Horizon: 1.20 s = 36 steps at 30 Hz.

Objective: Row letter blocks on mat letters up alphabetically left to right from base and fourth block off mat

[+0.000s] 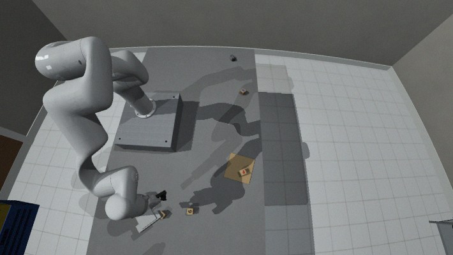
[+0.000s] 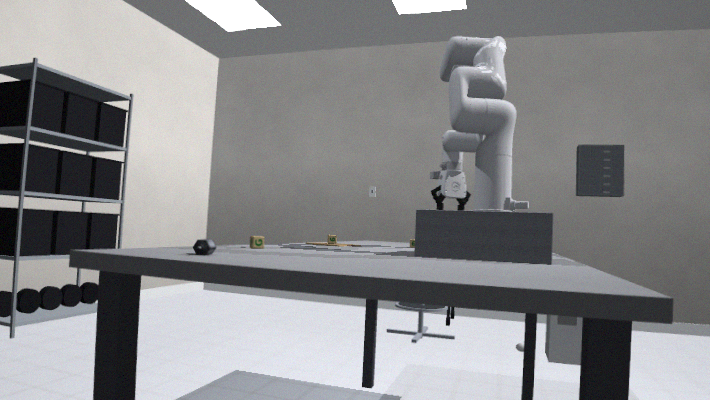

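Note:
A tan mat lies on the grey table, also seen edge-on in the exterior view. One block with a red mark on top sits on the mat near its right edge. A second block lies far off by itself toward the back. A third block with a dark mark lies near the front. A fourth block lies left of it. My gripper is open and empty, hovering above the fourth block; it also shows in the exterior view, above the table.
The grey pedestal carrying my arm's base stands on the table's left part and hides the fourth block in the exterior view. A small black object lies at the table's far edge. A shelf rack stands beside the table.

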Motion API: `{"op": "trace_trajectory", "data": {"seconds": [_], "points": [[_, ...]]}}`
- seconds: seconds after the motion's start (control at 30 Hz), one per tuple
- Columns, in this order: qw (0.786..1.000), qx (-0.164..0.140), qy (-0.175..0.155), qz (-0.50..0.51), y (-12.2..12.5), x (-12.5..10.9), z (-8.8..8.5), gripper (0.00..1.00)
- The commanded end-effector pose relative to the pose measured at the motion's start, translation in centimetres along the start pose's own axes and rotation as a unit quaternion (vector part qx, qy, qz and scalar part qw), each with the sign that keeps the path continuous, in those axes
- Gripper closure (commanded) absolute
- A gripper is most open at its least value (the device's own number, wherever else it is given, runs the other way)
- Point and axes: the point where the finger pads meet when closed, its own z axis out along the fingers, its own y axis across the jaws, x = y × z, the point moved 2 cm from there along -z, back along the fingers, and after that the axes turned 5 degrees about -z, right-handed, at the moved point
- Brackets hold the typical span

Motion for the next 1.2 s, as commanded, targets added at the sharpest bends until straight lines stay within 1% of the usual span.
{"op": "trace_trajectory", "data": {"seconds": [0.0, 0.2, 0.4, 0.47, 0.5, 0.57, 0.73, 0.97, 1.03, 1.07, 1.17], "points": [[0.998, 0.002, 0.001, -0.07, -3.0, 2.2, -0.1, 0.0], [0.985, 0.004, 0.001, -0.171, -7.7, 4.7, -0.1, 0.0], [0.963, 0.006, 0.0, -0.269, -12.7, 6.7, 0.0, 0.0], [0.963, 0.006, 0.0, -0.269, -12.7, 6.7, 0.0, 0.0], [0.949, 0.007, 0.0, -0.315, -15.2, 7.4, 0.0, 0.0], [0.941, 0.007, 0.0, -0.337, -16.4, 7.7, 0.0, 0.0], [0.91, 0.008, 0.0, -0.416, -20.9, 8.7, -0.1, 0.0], [0.854, 0.009, 0.0, -0.519, -27.4, 9.3, -0.1, 0.0], [0.854, 0.009, 0.0, -0.519, -27.4, 9.3, -0.1, 0.0], [0.829, 0.009, 0.0, -0.56, -30.0, 9.3, -0.2, 0.0], [0.806, 0.01, 0.0, -0.592, -32.2, 9.3, -0.2, 0.0]]}}
